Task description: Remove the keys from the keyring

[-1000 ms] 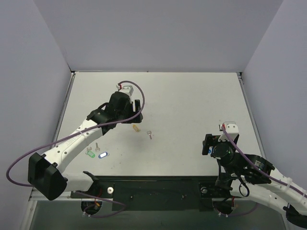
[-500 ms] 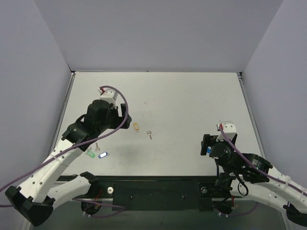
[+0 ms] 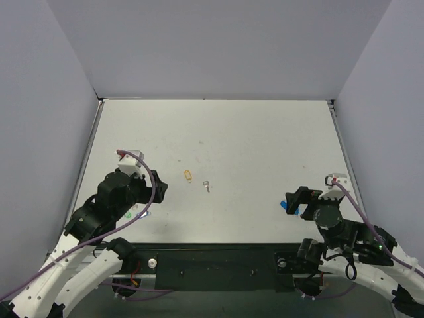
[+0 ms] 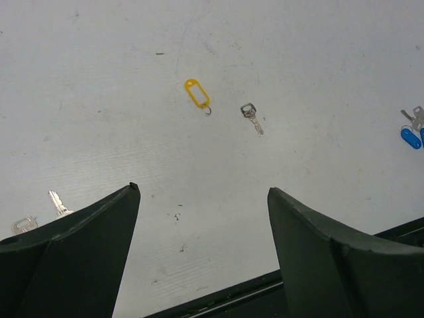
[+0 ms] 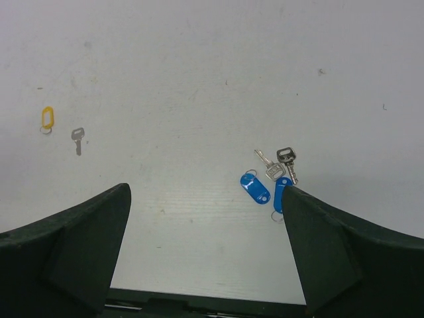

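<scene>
The keyring, a thin ring with a small yellow oval tag [image 3: 188, 175], lies on the table left of centre. It also shows in the left wrist view [image 4: 197, 93] and the right wrist view [image 5: 47, 118]. The small silver key [image 3: 207, 186] lies apart from it, just to its right, free of the ring [image 4: 252, 118] [image 5: 77, 138]. My left gripper [image 3: 158, 185] [image 4: 202, 189] is open and empty, near and left of both. My right gripper [image 3: 296, 201] [image 5: 206, 189] is open and empty, far to the right.
Two blue tags with silver keys [image 5: 265, 179] lie by my right gripper's right finger, and show in the left wrist view [image 4: 411, 134]. Loose silver keys [image 4: 58, 202] lie by my left finger. A black strip [image 3: 212, 262] runs along the near table edge. Walls close in on three sides.
My left arm has drawn back from beside the yellow tag toward the near left corner. My right gripper has shifted slightly right. The tag and key have not moved.
</scene>
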Motion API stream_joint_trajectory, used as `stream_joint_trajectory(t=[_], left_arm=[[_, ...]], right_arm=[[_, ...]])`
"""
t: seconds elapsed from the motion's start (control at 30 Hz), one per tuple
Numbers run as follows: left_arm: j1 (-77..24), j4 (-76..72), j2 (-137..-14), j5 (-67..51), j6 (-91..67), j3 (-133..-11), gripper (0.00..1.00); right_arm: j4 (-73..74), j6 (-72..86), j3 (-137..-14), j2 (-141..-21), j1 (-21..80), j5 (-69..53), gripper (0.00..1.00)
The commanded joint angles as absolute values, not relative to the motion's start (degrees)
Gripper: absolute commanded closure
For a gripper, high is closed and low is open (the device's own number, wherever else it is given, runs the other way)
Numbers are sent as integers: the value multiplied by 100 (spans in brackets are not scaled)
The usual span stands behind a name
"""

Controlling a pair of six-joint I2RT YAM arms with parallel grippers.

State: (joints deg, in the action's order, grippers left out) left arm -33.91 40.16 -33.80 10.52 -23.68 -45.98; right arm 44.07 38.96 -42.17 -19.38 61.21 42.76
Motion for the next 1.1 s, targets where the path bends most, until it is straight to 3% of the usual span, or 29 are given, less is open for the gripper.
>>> stream_joint_trajectory(t=[0.0, 0.37, 0.7, 1.07], left_arm=[[-3392, 3911, -3244, 1151, -2303, -4606, 12], [-3437, 3894, -3024, 1257, -2312, -4561, 11], [-3437, 3876, -2892, 1292, -2303, -4544, 11], [-3437, 3893, -2892, 1309, -2303, -4544, 11]], right_arm=[[4649, 3841, -4569, -1583, 6152, 4491, 9], [5510, 3683, -5423, -792, 6152, 4342, 8], [5643, 4412, -4975, 500, 6152, 4473, 8], [5528, 4236, -4896, 607, 6073, 4368, 8]])
